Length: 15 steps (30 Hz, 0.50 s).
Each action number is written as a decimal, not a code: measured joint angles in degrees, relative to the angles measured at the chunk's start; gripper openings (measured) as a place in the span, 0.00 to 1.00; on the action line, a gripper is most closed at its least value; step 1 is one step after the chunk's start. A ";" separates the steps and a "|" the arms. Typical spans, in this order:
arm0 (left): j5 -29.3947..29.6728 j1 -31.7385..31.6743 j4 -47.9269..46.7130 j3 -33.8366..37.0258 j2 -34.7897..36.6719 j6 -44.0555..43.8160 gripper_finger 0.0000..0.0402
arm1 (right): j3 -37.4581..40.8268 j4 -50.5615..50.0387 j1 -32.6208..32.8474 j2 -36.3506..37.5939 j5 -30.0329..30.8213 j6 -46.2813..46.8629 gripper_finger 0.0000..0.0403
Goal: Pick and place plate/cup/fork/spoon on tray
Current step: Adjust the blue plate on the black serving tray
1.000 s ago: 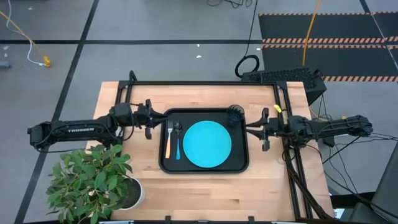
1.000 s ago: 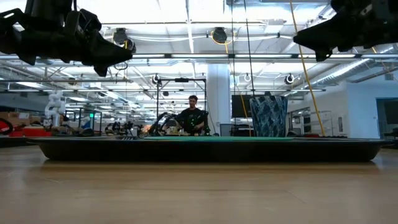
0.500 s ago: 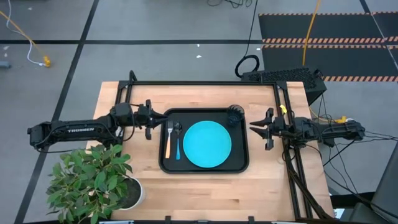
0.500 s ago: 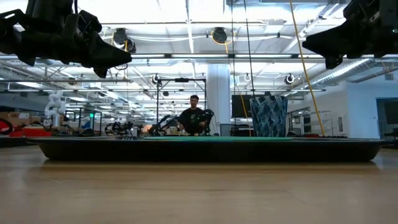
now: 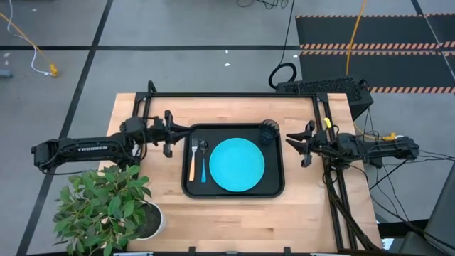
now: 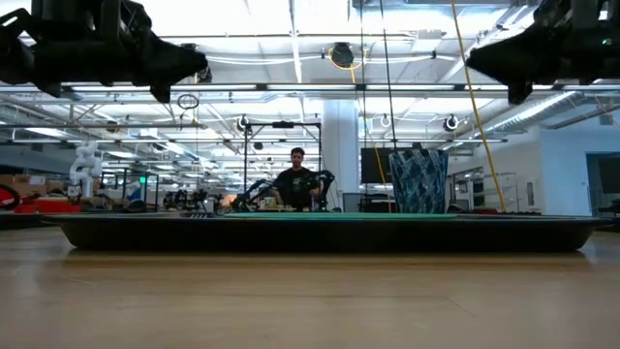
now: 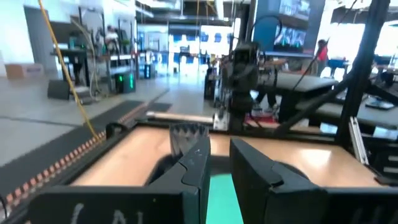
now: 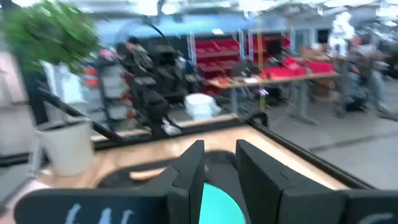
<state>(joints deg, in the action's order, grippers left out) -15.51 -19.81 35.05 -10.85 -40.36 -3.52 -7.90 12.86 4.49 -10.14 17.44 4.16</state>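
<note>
The black tray (image 5: 234, 193) lies at the table's middle. On it lie the turquoise plate (image 5: 237, 165), the orange-handled fork (image 5: 192, 160) and the blue-handled spoon (image 5: 203, 162) side by side at its left end. The dark cup (image 5: 269, 131) stands upright in its far right corner. My left gripper (image 5: 186, 133) hovers at the tray's left rim, well above the table (image 6: 189, 73). It is slightly open and empty. My right gripper (image 5: 288, 137) hovers just off the tray's right rim (image 6: 475, 60), also slightly open and empty. Both point toward the tray.
A potted plant (image 5: 106, 210) in a white pot stands at the table's near left corner. A black frame rail (image 5: 227, 94) runs along the far edge and down the right side (image 5: 334, 199). A person (image 6: 295, 184) is in the room far behind the table.
My right gripper has drawn back from the tray toward the table's right edge and risen a little. My left gripper has risen. The things on the tray have stayed where they were.
</note>
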 joint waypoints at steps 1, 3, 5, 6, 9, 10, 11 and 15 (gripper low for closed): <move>-0.01 -0.17 0.50 0.00 0.00 0.17 0.16 | 0.00 0.58 0.00 -1.52 0.83 0.34 0.21; 0.00 -0.93 0.71 0.00 0.00 0.20 0.16 | -0.28 2.67 0.00 -5.26 1.92 0.66 0.21; 0.00 -2.16 0.46 0.00 0.00 0.19 0.16 | -2.54 3.45 0.00 -9.93 2.33 0.64 0.21; 0.00 -2.90 -0.01 0.00 0.00 0.21 0.16 | -4.20 3.20 0.00 -12.59 2.40 0.63 0.21; -0.08 -5.65 -1.11 0.00 -0.02 0.21 0.16 | -10.22 -0.17 0.00 -21.35 3.12 0.88 0.21; -0.53 -6.69 -1.05 0.00 -0.02 0.19 0.16 | -12.32 -2.04 0.02 -24.28 4.31 1.06 0.21; -1.77 -7.81 -0.97 -0.01 -0.02 0.15 0.16 | -14.24 -3.91 0.02 -27.17 5.50 1.20 0.21; -10.77 -12.06 -1.48 -1.51 -0.02 -0.54 0.16 | -19.27 -9.94 -0.15 -37.05 7.79 2.32 0.21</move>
<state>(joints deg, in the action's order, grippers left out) -26.28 -31.87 33.57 -12.36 -40.38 -4.06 -27.18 2.92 4.34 -47.19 25.23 6.48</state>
